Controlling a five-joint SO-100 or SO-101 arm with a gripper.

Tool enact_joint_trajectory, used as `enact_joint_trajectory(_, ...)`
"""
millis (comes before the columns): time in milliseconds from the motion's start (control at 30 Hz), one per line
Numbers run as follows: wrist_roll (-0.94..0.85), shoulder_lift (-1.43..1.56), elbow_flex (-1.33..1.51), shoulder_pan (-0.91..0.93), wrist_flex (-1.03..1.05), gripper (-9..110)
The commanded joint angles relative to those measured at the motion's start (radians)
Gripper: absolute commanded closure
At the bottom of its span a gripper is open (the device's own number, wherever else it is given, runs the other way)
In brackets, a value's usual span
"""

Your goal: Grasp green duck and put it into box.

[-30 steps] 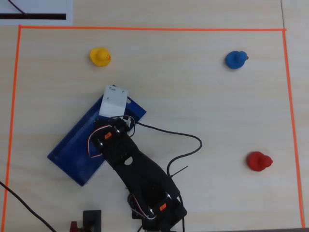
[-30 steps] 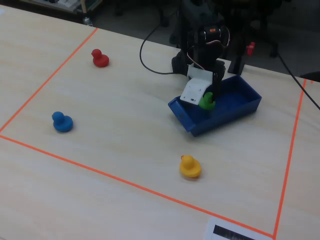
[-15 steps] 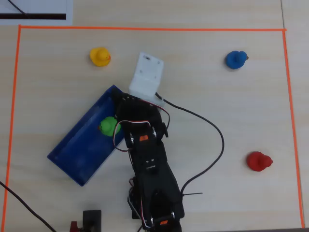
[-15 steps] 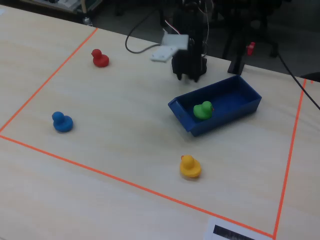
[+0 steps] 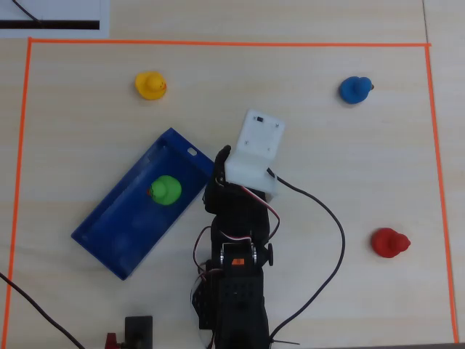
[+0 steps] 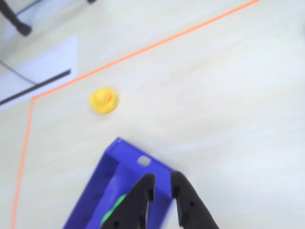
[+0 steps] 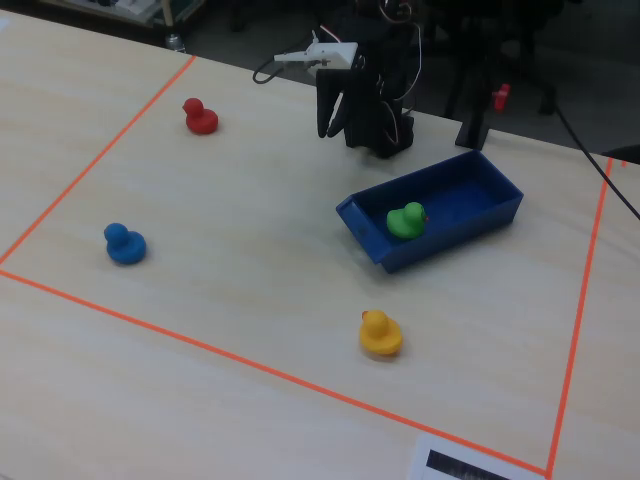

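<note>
The green duck [image 5: 166, 190] sits upright inside the blue box [image 5: 120, 233], near its middle; it also shows in the fixed view [image 7: 405, 220]. In the wrist view only a green sliver of the duck [image 6: 112, 214] shows behind the left finger, inside the box [image 6: 102, 191]. My gripper [image 6: 162, 183] is empty with its jaws a little apart. It hangs beside the box, raised off the table, as the fixed view [image 7: 330, 125] shows. In the overhead view the gripper [image 5: 220, 158] is just right of the box's upper right corner.
A yellow duck [image 5: 150, 85] lies beyond the box, a blue duck [image 5: 355, 89] at the upper right and a red duck [image 5: 389, 242] at the right. Orange tape [image 5: 218, 43] frames the work area. A white sheet [image 6: 38, 81] lies outside the tape.
</note>
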Motion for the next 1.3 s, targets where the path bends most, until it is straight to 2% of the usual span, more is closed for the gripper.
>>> enact_joint_trajectory(0,-0.041,0.193,0.173,0.014,-0.057,101)
enact_joint_trajectory(167,-0.067,0.322,0.351,0.011,-0.064,101)
enact_joint_trajectory(467,-0.067,0.322,0.658,0.014,-0.150,101)
enact_joint_trajectory(700,-0.034,0.325,0.669,-0.037,0.031,101)
enact_joint_trajectory(867,-0.143,0.325,0.670,-0.046,0.301,101)
enact_joint_trajectory(1033,-0.137,0.327,0.670,-0.028,0.302,101)
enact_joint_trajectory(1133,-0.107,0.325,0.670,-0.041,0.304,93)
enact_joint_trajectory(1267,-0.107,0.325,0.670,-0.043,0.304,93)
